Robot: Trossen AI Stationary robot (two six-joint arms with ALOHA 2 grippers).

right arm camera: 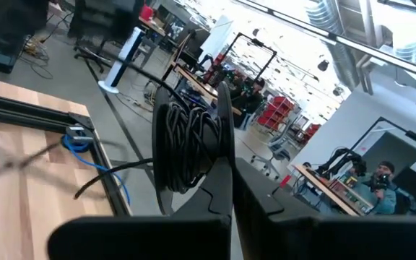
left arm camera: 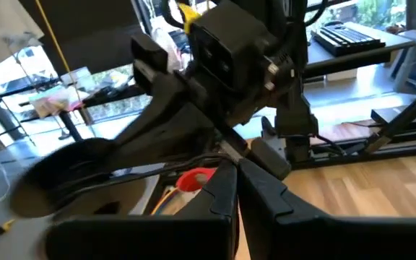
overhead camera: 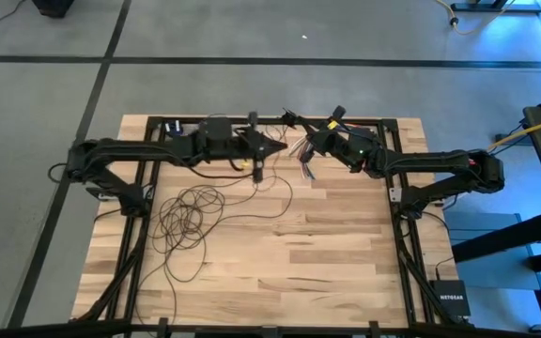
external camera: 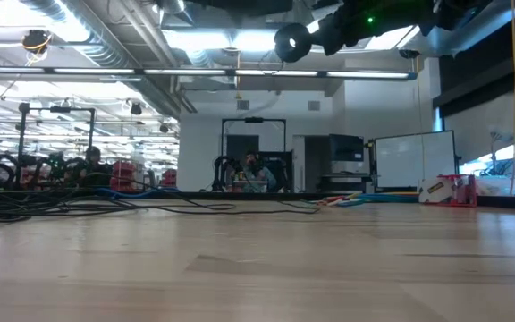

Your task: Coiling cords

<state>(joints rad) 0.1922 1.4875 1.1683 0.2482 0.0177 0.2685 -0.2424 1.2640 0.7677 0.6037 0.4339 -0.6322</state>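
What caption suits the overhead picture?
Two robot arms meet at the table's far edge, loose cord looped below the left one.

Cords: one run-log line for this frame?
cords: loose loops, table left | left gripper: shut, raised | right gripper: shut on coil

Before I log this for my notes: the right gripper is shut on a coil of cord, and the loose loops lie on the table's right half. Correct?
Not quite. The right gripper is shut on a coil of cord, but the high view shows the loose loops on the table's left half.
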